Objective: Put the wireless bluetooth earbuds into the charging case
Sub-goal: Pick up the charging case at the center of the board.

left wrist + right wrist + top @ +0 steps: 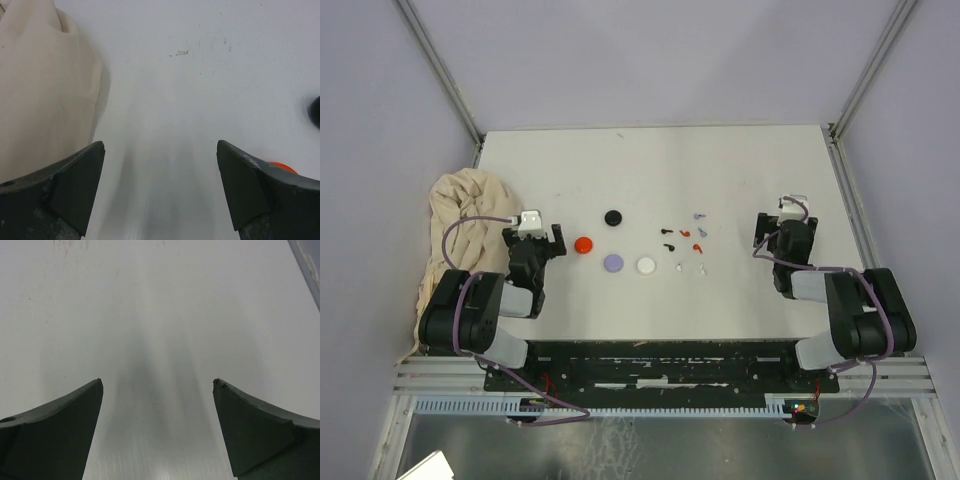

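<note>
Earbuds [685,233] black, red, lilac, white; discs [613,262] likewise; cloth [460,230] beige.

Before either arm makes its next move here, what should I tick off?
1. Left tool open and empty: ok.
2. Right tool open and empty: ok.
3. Earbuds loose on the table, uncovered: ok.
4. Four round discs set apart from the earbuds: ok.
5. Discs opened to take earbuds: cannot tell.
6. Cloth clear of the discs: ok.
</note>
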Available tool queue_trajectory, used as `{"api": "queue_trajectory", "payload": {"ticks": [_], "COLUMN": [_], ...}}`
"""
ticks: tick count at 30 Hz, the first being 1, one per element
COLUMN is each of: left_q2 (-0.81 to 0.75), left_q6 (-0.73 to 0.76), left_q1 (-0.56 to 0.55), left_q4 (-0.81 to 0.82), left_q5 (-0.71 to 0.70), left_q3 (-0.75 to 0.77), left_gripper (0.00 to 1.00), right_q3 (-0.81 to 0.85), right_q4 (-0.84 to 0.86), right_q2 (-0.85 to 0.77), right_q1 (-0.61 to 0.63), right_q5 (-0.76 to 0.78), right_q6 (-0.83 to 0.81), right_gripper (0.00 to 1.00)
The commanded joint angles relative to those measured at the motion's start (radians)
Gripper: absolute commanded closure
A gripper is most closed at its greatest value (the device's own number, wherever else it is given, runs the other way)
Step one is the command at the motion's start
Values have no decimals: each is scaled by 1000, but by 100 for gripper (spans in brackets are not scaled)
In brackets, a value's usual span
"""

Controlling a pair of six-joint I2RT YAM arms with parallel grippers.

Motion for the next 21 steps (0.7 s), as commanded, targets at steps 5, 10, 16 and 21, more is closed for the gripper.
{"api": "queue_trajectory", "payload": {"ticks": [5, 10, 16, 21], "left_q2": [-259, -440, -350, -262], "left_q6": [27, -116, -388, -521], "left_q1": [-36, -39, -36, -38], "left_q4": [-309, -368, -469, -367], "left_q5": [42, 232, 298, 375], "left_q3": [136, 155, 280, 258], "left_gripper": [1, 1, 1, 1], "right_q3": [352, 524, 542, 547], "right_q4": [-620, -784, -740, -791], "right_q2": [-292, -403, -342, -328], "right_q1": [18, 20, 20, 31], "right_q5": [-21, -302, -525, -500], "right_q6": [147, 252, 317, 308], "right_gripper": [1, 0, 1, 1]}}
